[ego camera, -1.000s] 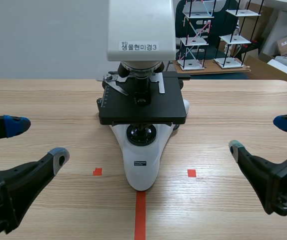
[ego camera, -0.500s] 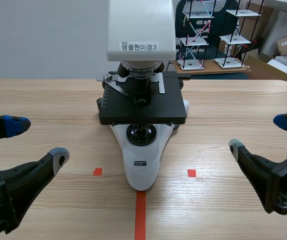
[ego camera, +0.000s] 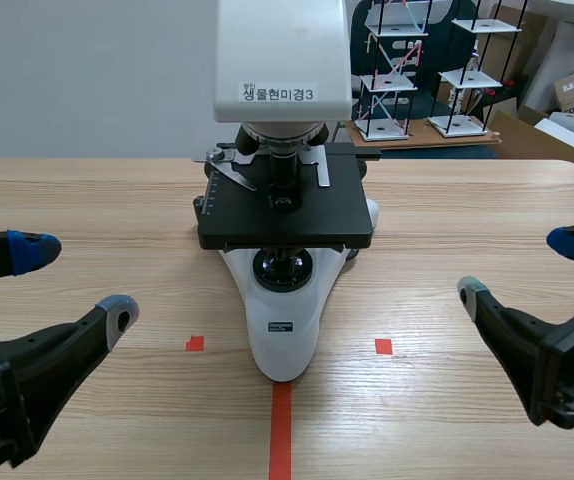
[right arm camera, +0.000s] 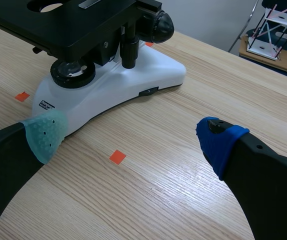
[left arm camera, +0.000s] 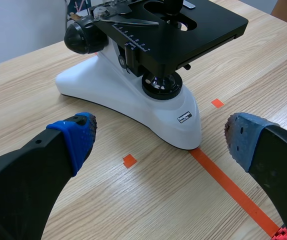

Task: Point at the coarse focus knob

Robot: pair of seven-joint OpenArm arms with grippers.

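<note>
A microscope [ego camera: 285, 300] is set in the middle of the tabletop [ego camera: 87, 190]. Its round black coarse focus knob [left arm camera: 81, 37] is seen on its side, just beside the stage. The left end effector [ego camera: 75, 282] and the right end effector [ego camera: 524, 269] are spread wide, well apart from it.

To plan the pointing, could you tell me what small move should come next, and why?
Probably close the right gripper first, to make a pointer for the knob on the microscope: the gripper is open, and the knob lies ahead of it, untouched.
</note>
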